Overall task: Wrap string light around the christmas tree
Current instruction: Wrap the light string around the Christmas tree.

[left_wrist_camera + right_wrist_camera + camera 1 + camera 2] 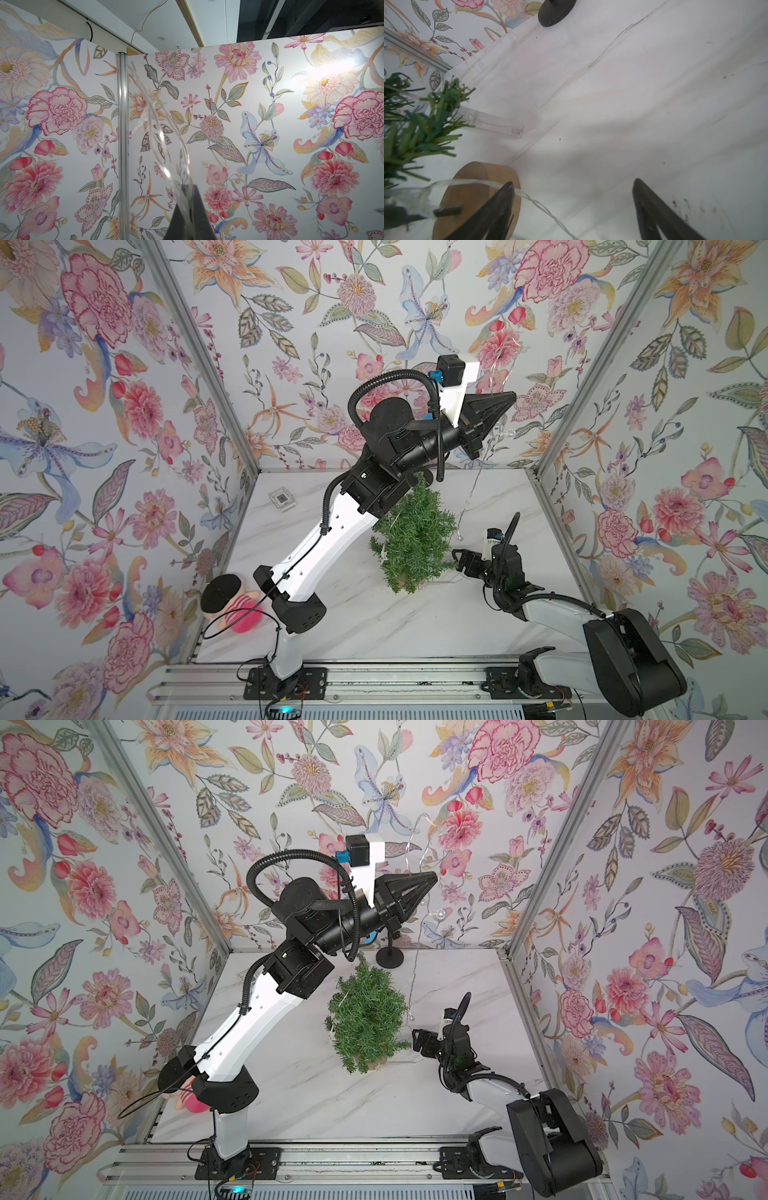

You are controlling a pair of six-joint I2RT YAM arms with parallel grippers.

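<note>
Currently, counts: one christmas tree (415, 543), one string light (542, 205), two grippers, one black stand (390, 959), one small square tag (282, 499), one pink striped toy (245, 612). The bulbs on the wire are too small to count.

The tree stands upright near the middle of the marble table (374, 626) on one round tan base (477, 187). The stand sits at 12 o'clock from the tree, by the back wall. The tag is at 10 o'clock, well apart. The toy is at 8 o'clock at the table edge, partly under the left arm.

Left gripper (513, 396) is raised high at 1 o'clock from the tree, jaws pressed together on the string light. In the left wrist view several loops of wire rise out of the closed tip. One strand hangs down past the tree's 3 o'clock side.

Right gripper (572, 182) sits low near the table at 4 o'clock from the tree, just beside the lowest branches. Its jaws are wide apart with the wire showing between them. The wire runs across the base and passes one finger (492, 207); I cannot tell whether they touch. The clear oblong box (492, 124) in the right wrist view is the same thing as the tag.
</note>
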